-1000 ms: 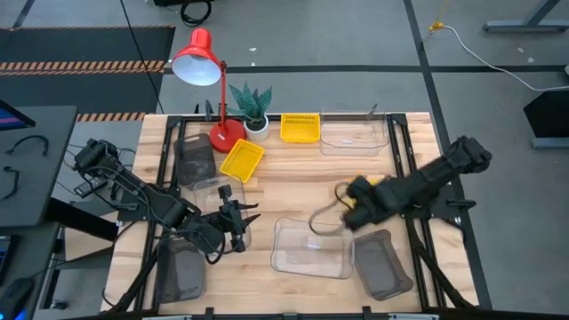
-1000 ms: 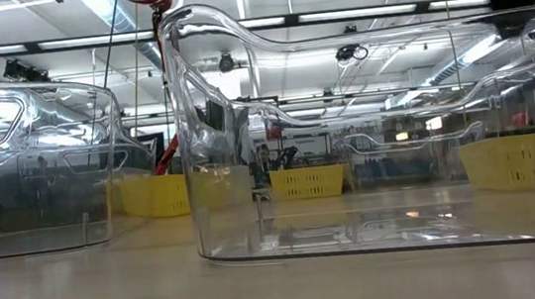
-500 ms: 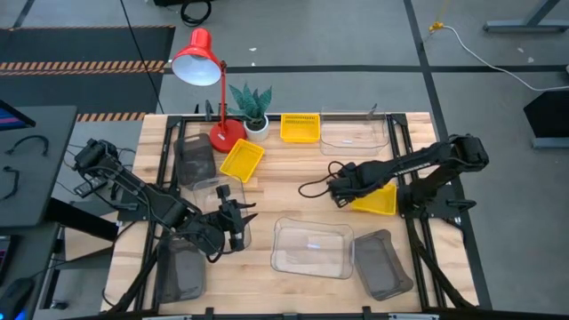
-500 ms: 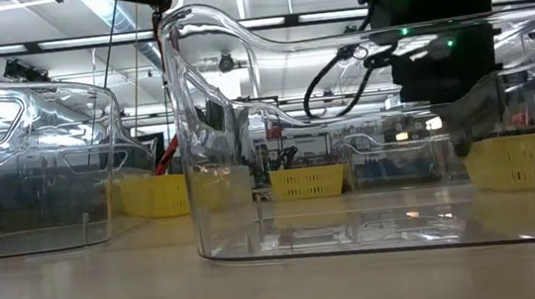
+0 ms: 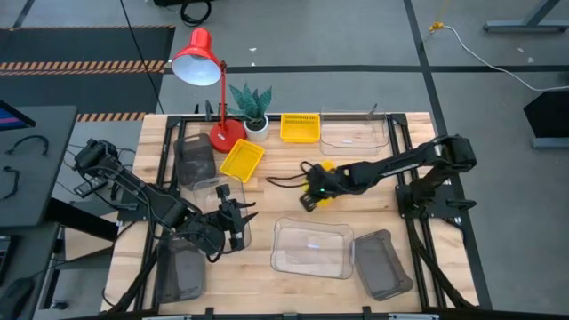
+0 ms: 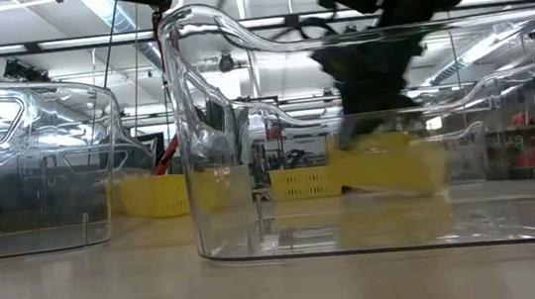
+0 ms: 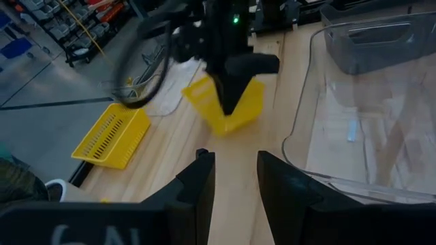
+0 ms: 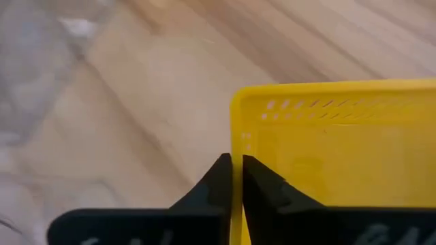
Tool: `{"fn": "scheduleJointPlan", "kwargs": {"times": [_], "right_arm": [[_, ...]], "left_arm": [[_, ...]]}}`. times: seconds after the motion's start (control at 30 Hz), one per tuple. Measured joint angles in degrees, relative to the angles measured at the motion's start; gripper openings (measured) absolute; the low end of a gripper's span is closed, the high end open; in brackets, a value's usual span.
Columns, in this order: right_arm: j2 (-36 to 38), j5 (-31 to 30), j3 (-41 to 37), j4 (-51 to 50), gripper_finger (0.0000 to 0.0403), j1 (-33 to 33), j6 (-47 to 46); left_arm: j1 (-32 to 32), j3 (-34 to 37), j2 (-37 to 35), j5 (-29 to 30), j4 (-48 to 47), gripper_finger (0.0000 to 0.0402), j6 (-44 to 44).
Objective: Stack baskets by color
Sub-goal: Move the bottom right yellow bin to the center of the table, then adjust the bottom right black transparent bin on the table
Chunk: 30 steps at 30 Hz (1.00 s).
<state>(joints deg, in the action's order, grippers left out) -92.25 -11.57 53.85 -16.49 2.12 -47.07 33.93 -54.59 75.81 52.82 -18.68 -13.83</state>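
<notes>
**Carrying a yellow basket across the table by its rim**

Looking straight down, the high view showed the right gripper [image 5: 313, 190] stretched out over the middle of the wooden table [image 5: 293, 169], pinching a small yellow basket [image 5: 324, 191] that sat partly hidden beneath it. Ahead of the gripper, toward the red lamp [image 5: 200, 67], lay a second yellow basket [image 5: 242, 160], and a third one [image 5: 300, 127] rested beyond it near the far edge, so the carried basket was probably headed for one of these. A clear basket [image 5: 311, 247] lay on the near side of the gripper, with a dark-grey basket [image 5: 384, 264] beside that. The left gripper [image 5: 233, 222] waited well apart, over another clear basket [image 5: 218, 188], its fingers spread and holding nothing.

In the low view, seen through the clear basket's wall [image 6: 247, 142], the held yellow basket [image 6: 388, 162] hung blurred below the right gripper [image 6: 374, 123], seemingly lifted clear of the tabletop.

The left wrist view looked past that arm's own parted fingers [image 7: 197, 180] at the right gripper [image 7: 230, 102] clamped on the tilted yellow basket [image 7: 225, 109], with another yellow basket [image 7: 112, 136] lying off to one side of it.

The right wrist view showed that gripper's fingers [image 8: 219, 178] pressed almost together on the thin rim of the yellow basket [image 8: 327, 150], one finger inside the wall and one outside. Gripping the rim in this way likely let the basket hang open side up, ready to nest into another.
</notes>
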Motion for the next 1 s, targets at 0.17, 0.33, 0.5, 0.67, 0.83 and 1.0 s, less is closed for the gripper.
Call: {"fn": "scheduleJointPlan", "kwargs": {"times": [0.17, 0.33, 0.5, 0.67, 0.83, 1.0], "right_arm": [[-8.82, 2.78, 8.85, 2.4, 0.0013, -0.17, 6.62], [-18.7, 7.11, 19.06, 2.11, 0.0028, -0.14, 12.18], [-26.1, 10.38, 28.19, 2.35, 0.0039, -0.12, 19.11], [-26.64, 11.23, 31.45, 1.87, 0.0062, 0.11, 24.25], [-19.63, 11.08, 31.43, -7.03, 0.0106, 2.51, 26.49], [-9.63, 2.49, 31.45, -21.59, 0.0129, 10.13, 27.74]], "left_arm": [[0.0, 0.0, 0.0, 0.09, -0.02, 0.0117, 0.09], [0.01, 0.0, 0.0, 0.11, -0.1, 0.0117, -0.14], [0.85, 0.0, 0.0, 0.15, -0.83, 0.0117, -0.54], [2.36, 0.0, 0.0, 0.17, -1.47, 0.0117, -0.56], [4.15, 0.0, 0.0, 1.87, -2.97, 0.0117, -2.03], [5.3, 0.0, 0.0, 5.14, -6.17, 0.0117, -5.01]]}}
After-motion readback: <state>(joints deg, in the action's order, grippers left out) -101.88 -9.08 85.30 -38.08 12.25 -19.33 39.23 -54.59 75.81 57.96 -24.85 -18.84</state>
